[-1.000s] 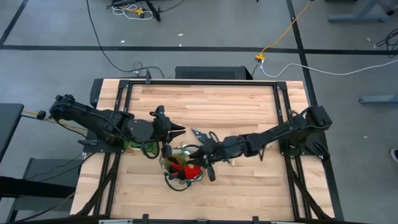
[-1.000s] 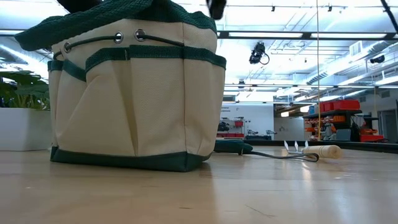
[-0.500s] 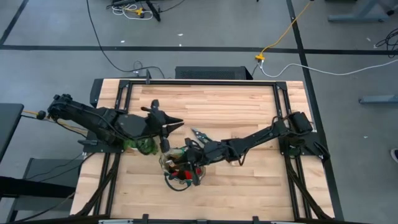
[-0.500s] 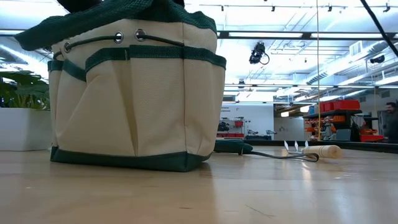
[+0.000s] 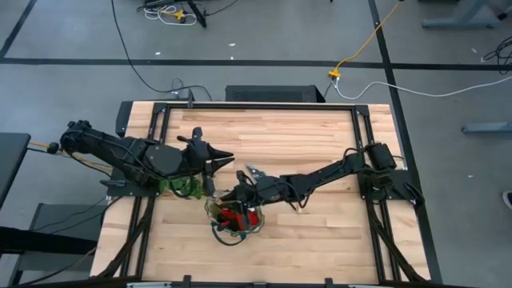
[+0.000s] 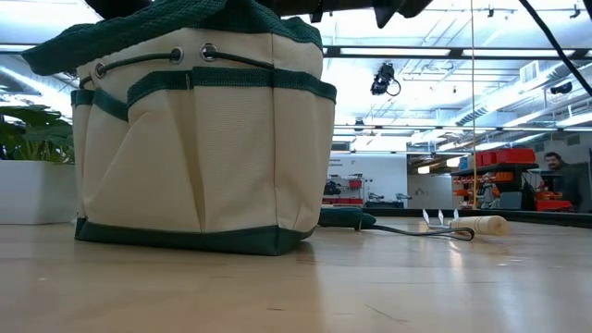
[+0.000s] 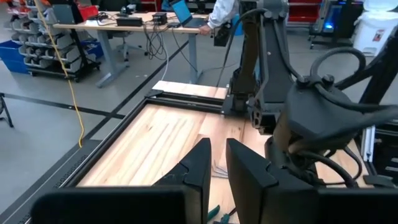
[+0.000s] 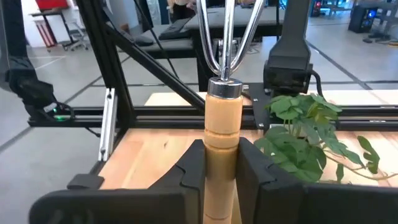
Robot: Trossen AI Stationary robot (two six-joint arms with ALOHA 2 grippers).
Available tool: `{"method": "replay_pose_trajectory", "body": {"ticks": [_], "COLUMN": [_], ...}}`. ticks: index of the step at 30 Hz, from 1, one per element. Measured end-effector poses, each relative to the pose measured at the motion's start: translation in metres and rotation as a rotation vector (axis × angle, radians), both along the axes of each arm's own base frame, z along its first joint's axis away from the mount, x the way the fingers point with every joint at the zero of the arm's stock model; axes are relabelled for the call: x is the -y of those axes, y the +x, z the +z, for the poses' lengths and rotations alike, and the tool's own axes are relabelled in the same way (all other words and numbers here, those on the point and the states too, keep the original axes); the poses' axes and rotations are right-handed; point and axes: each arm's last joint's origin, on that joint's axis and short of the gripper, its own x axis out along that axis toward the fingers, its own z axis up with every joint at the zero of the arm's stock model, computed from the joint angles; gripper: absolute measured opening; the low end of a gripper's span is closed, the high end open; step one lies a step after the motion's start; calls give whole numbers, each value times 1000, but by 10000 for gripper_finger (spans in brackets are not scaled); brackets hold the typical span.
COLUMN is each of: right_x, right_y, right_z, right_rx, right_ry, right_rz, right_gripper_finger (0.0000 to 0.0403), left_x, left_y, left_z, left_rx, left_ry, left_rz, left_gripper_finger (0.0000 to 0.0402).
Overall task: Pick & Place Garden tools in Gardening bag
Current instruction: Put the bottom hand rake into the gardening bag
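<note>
Landmark: I place everything by the gardening bag (image 5: 232, 218), the beige tote with green trim; it stands on the table (image 5: 320, 232) near the front edge, roughly midway across.
Right tool: my right tool (image 8: 221, 163) is clamped on the wooden handle of a hand rake (image 8: 222, 118); its metal prongs point up and away from the fingers. From above, this tool (image 5: 240, 194) hangs over the bag's far rim.
Left tool: my left tool (image 7: 215, 163) has its fingers nearly together with a narrow gap between them, and I see nothing in it. From above it (image 5: 214, 168) sits just beyond the bag, on the left arm's side.
Bag contents: I can see red inside the bag's open top, the gloves (image 5: 238, 218) as far as I can tell.
Second rake: another wooden-handled rake (image 6: 460, 225) lies flat on the table behind the bag, off to its side in the low view.
Plant: the leafy plant stands in a white pot on the table beside the bag, toward the left arm.
Room: a person (image 6: 553, 166) shows far behind the table.
</note>
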Motion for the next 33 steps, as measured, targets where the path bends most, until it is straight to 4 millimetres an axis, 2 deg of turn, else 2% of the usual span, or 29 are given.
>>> {"method": "replay_pose_trajectory", "body": {"ticks": [24, 33], "right_x": [3, 4], "right_y": [0, 0], "right_z": [-2, -5], "right_rx": [-28, -40], "right_ry": [-25, -37], "right_rz": [-4, -36], "right_gripper_finger": [45, 122], "left_x": [0, 0], "left_y": [0, 0], "left_z": [0, 0], "left_rx": [-1, -2], "left_ry": [-3, -2], "left_rz": [-10, -11], "left_gripper_finger": [55, 55]}}
